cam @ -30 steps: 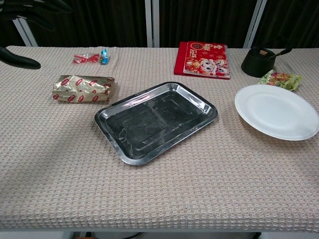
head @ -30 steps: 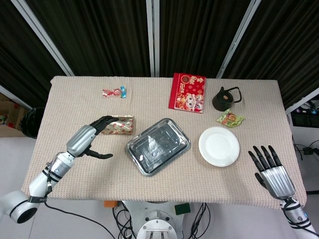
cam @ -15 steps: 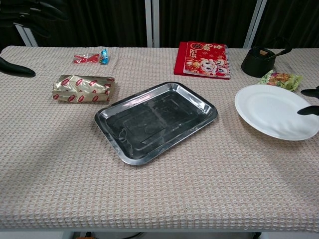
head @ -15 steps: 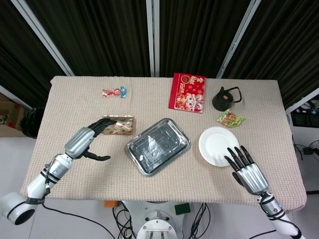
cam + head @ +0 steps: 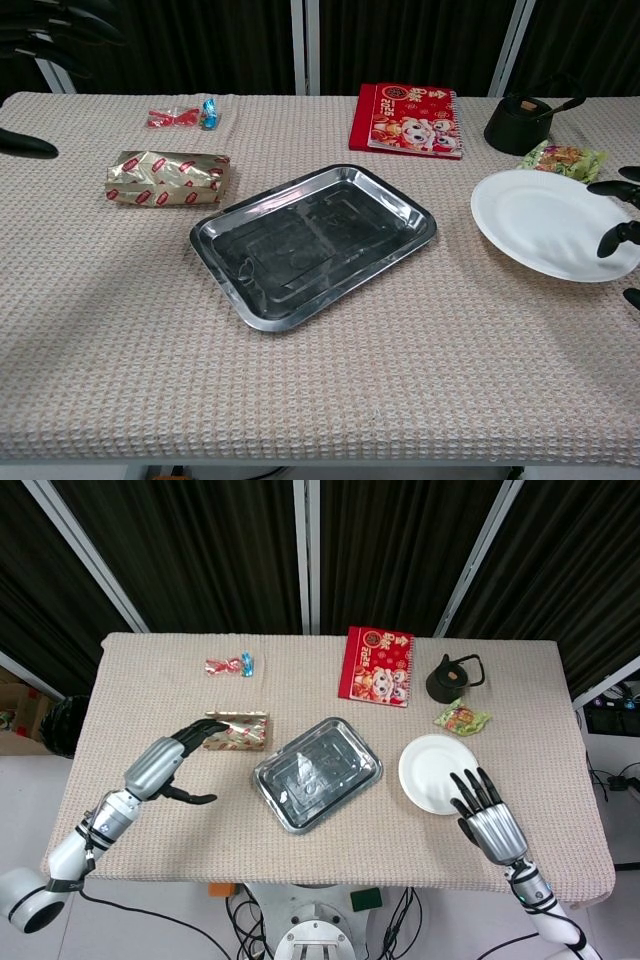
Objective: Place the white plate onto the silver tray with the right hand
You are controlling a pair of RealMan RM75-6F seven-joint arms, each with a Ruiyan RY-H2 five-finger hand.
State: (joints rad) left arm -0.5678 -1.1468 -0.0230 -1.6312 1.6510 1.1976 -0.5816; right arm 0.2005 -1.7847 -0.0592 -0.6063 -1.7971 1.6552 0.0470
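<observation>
Right hand, head view: right hand hangs over the near right edge of the white plate, fingers spread and pointing up the table, holding nothing.
Plate, head view: white plate lies flat on the table cloth, just right of the silver tray and apart from it; the fingertips overlap its near rim, though whether they touch it cannot be told from above.
Doing it well, head view: my judgement is that a flat plate gives little to hold, so the fingers should go over the rim with the thumb working under the edge, lifting level before travelling left to the tray.
Left hand, head view: left hand hovers near the gold packet, fingers apart, empty, well away from the plate.
Right hand, chest view: only dark fingertips show at the right border, above the plate's right side; the palm is out of frame.
Plate, chest view: white plate sits right of the silver tray with bare cloth between them.
Watch for, chest view: the green snack bag touches or nearly touches the plate's far rim, and the tray's raised lip needs clearing, so I would lift first.
</observation>
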